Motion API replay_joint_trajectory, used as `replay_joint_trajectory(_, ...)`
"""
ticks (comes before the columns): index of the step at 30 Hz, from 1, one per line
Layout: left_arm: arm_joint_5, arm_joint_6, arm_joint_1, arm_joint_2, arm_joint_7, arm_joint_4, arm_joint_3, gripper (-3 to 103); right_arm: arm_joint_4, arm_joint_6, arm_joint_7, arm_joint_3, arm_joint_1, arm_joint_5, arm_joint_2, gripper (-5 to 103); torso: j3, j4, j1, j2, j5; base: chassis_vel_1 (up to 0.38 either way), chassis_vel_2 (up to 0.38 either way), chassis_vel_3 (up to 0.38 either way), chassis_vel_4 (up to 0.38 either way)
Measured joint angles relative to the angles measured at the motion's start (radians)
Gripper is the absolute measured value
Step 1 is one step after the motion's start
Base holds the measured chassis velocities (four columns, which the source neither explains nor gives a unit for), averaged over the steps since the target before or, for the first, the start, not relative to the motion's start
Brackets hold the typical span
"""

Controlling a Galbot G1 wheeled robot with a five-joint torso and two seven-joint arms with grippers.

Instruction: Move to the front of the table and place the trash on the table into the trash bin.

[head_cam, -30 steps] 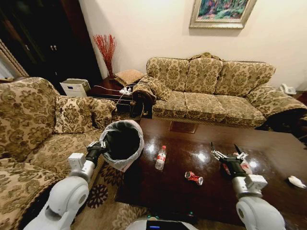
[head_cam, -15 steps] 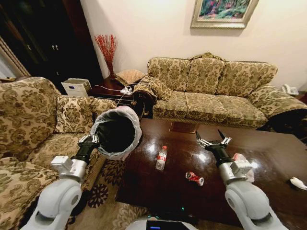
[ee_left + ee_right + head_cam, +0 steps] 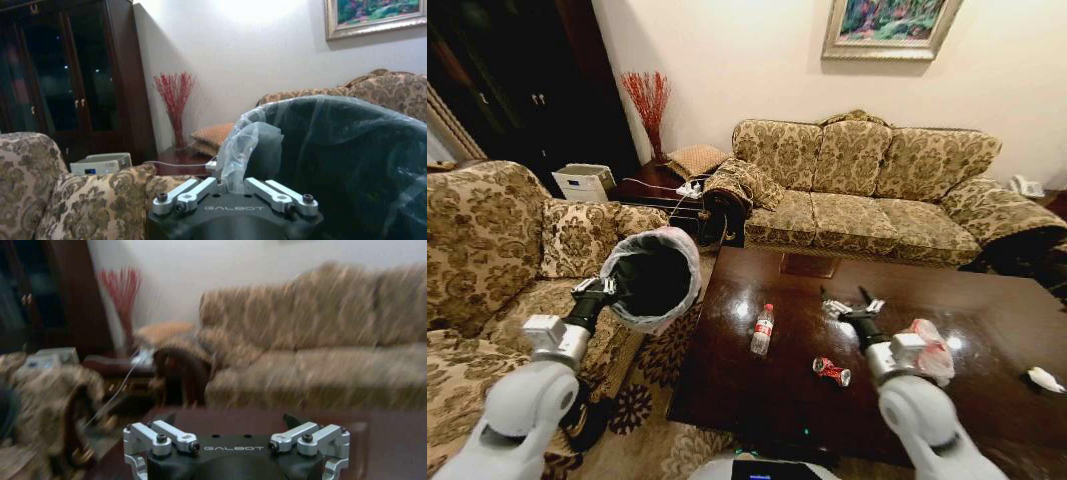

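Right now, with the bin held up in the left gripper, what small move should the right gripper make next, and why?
Probably lower the right gripper toward the bottle, or the can. Its fingers are open and empty above the table, and both items lie close by. The left gripper holds the bin by its rim beside the table, ready to receive trash.

We count one table (image 3: pixel 987 300), one trash bin (image 3: pixel 652 280), one bottle (image 3: pixel 762 331), one can (image 3: pixel 831 371), one bag bundle (image 3: pixel 930 350), one paper wad (image 3: pixel 1044 379) and two grippers: left (image 3: pixel 593 289), right (image 3: pixel 851 305).
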Motion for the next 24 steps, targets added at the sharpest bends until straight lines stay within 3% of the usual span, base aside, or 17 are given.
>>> replay_joint_trajectory(5, -0.012, 0.011, -0.003, 0.014, -0.024, 0.006, 0.028, 3, -0.183, 0.021, 0.052, -0.243, 0.164, 0.003, 0.027, 100, 0.000, 0.0002, 0.000, 0.000, -0.0002, 0.000, 0.000, 0.000, 0.000)
replay_joint_trajectory(11, -0.015, 0.016, 0.001, 0.017, -0.035, 0.010, 0.044, 3, -0.388, 0.033, 0.152, -0.415, 0.329, -0.003, 0.067, 100, 0.000, 0.0004, 0.000, 0.000, 0.0000, 0.000, 0.000, 0.000, 0.000)
replay_joint_trajectory(17, -0.019, 0.016, 0.001, 0.022, -0.037, 0.017, 0.038, 3, -0.544, 0.033, 0.218, -0.517, 0.425, 0.001, 0.123, 100, 0.000, 0.0002, 0.000, 0.000, -0.0003, 0.000, 0.000, 0.000, 0.000)
replay_joint_trajectory(24, -0.030, 0.014, 0.002, 0.026, -0.037, 0.021, 0.028, 3, -0.611, 0.013, 0.272, -0.542, 0.448, 0.026, 0.191, 100, 0.000, 0.0002, 0.000, 0.000, -0.0001, 0.000, 0.000, 0.000, 0.000)
